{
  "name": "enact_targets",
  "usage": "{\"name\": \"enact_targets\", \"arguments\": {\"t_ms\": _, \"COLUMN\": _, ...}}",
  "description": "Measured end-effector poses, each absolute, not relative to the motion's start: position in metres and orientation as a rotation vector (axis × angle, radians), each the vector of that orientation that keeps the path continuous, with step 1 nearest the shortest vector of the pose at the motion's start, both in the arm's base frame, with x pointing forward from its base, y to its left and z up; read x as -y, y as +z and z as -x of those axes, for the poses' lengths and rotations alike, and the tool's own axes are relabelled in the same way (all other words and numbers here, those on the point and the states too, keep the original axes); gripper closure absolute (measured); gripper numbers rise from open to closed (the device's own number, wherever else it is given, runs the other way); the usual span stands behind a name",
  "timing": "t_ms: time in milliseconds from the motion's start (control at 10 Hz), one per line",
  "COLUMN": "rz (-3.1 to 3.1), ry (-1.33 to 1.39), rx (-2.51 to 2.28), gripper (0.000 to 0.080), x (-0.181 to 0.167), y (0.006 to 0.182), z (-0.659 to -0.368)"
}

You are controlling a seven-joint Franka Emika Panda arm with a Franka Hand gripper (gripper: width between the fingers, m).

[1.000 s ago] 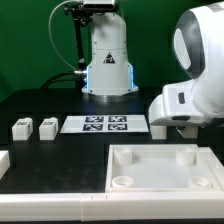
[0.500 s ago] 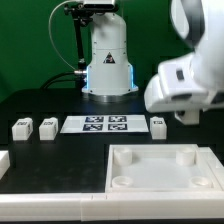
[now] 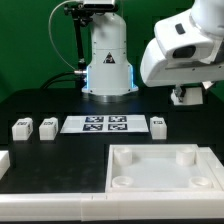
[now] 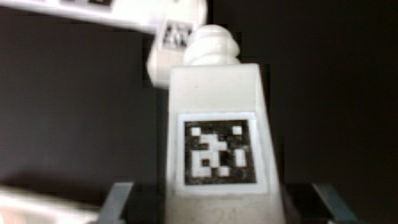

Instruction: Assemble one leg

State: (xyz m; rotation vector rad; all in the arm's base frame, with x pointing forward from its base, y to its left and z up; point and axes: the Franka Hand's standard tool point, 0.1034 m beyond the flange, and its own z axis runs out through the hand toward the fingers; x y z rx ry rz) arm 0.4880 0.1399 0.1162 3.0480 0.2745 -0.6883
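- The leg is pinched between the gripper's fingers, tag facing the wrist camera, raised well above the table at the exterior view's right.
- A second leg lies just beside the marker board, on the exterior view's right.
- A third leg and a fourth leg lie on the exterior view's left.
- The white panel lies nearer.

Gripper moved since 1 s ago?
Yes. The gripper has risen. It was low by the right end of the marker board; now it hangs well above table level.
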Motion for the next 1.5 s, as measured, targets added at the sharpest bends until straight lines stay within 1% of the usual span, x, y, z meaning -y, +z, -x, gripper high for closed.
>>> {"name": "enact_targets", "arguments": {"t_ms": 100, "rz": -3.102, "ry": -0.501, "rx": -0.372, "gripper": 0.0509, "x": -0.132, "y": 0.121, "z": -0.507}}
{"name": "enact_targets", "arguments": {"t_ms": 200, "rz": -3.123, "ry": -0.372, "rx": -0.424, "gripper": 0.0509, "x": -0.118, "y": 0.143, "z": -0.535}}
{"name": "enact_targets", "arguments": {"t_ms": 300, "rz": -3.124, "ry": -0.217, "rx": -0.438, "gripper": 0.0509, "x": -0.113, "y": 0.166, "z": -0.559}}
{"name": "enact_targets", "arguments": {"t_ms": 400, "rz": -3.122, "ry": 0.036, "rx": -0.459, "gripper": 0.0508, "x": -0.117, "y": 0.180, "z": -0.578}}
{"name": "enact_targets", "arguments": {"t_ms": 500, "rz": -3.132, "ry": 0.240, "rx": -0.443, "gripper": 0.0508, "x": -0.115, "y": 0.173, "z": -0.570}}
{"name": "enact_targets", "arguments": {"t_ms": 600, "rz": -3.131, "ry": 0.292, "rx": -0.440, "gripper": 0.0508, "x": -0.113, "y": 0.167, "z": -0.564}}
{"name": "enact_targets", "arguments": {"t_ms": 700, "rz": -3.115, "ry": 0.502, "rx": -0.441, "gripper": 0.0508, "x": -0.115, "y": 0.172, "z": -0.576}}
{"name": "enact_targets", "arguments": {"t_ms": 800, "rz": -3.083, "ry": 0.704, "rx": -0.438, "gripper": 0.0508, "x": -0.112, "y": 0.169, "z": -0.573}}
{"name": "enact_targets", "arguments": {"t_ms": 900, "rz": -3.049, "ry": 0.847, "rx": -0.427, "gripper": 0.0508, "x": -0.109, "y": 0.165, "z": -0.568}}
{"name": "enact_targets", "arguments": {"t_ms": 1000, "rz": -3.067, "ry": 0.778, "rx": -0.434, "gripper": 0.0508, "x": -0.110, "y": 0.160, "z": -0.567}}
{"name": "enact_targets", "arguments": {"t_ms": 1100, "rz": -3.074, "ry": 0.761, "rx": -0.438, "gripper": 0.0508, "x": -0.111, "y": 0.159, "z": -0.583}}
{"name": "enact_targets", "arguments": {"t_ms": 1200, "rz": -3.098, "ry": 0.746, "rx": -0.418, "gripper": 0.0508, "x": -0.117, "y": 0.154, "z": -0.609}}
{"name": "enact_targets", "arguments": {"t_ms": 1300, "rz": -3.104, "ry": 0.768, "rx": -0.414, "gripper": 0.0508, "x": -0.123, "y": 0.148, "z": -0.628}}
{"name": "enact_targets", "arguments": {"t_ms": 1500, "rz": -3.104, "ry": 0.775, "rx": -0.394, "gripper": 0.0508, "x": -0.119, "y": 0.131, "z": -0.637}}
